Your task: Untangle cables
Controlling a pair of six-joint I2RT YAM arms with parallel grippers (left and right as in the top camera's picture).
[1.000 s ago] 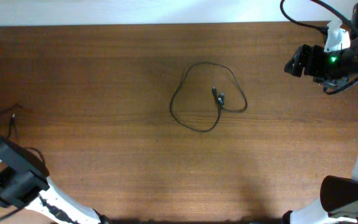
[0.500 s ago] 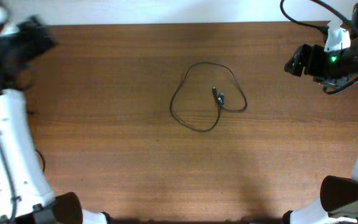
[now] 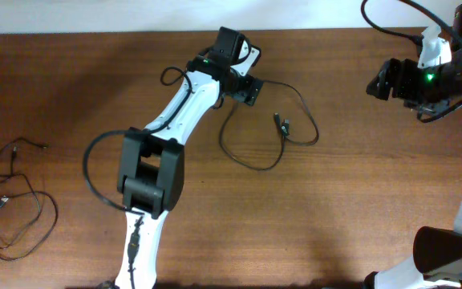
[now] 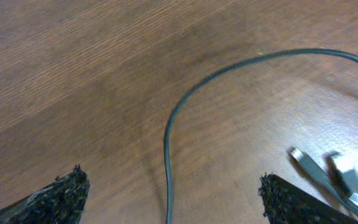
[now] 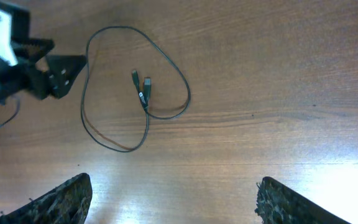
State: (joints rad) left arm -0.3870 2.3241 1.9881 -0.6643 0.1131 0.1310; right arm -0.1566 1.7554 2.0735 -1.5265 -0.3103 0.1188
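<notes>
One thin black cable (image 3: pixel 221 138) lies in a loose loop at the table's centre, its two plug ends (image 3: pixel 281 124) side by side inside the loop. My left gripper (image 3: pixel 247 90) is open and low over the loop's top left. In the left wrist view the cable (image 4: pixel 166 143) runs between the open fingers (image 4: pixel 171 176), with the plugs (image 4: pixel 328 177) to the right. A second tangle of thin cables (image 3: pixel 10 201) lies at the far left. My right gripper (image 3: pixel 373 82) is open and empty at the right edge. The right wrist view shows its open fingers (image 5: pixel 173 182) and the loop (image 5: pixel 186 87).
The left arm (image 3: pixel 175 112) stretches across the table from the front to the centre. The right arm's base (image 3: pixel 447 249) stands at the front right corner. The table's back edge (image 3: pixel 135 32) meets a white wall.
My left arm has swung from the far left to the centre, over the cable loop. The tangle at the far left now shows. The right arm and the loop have not moved.
</notes>
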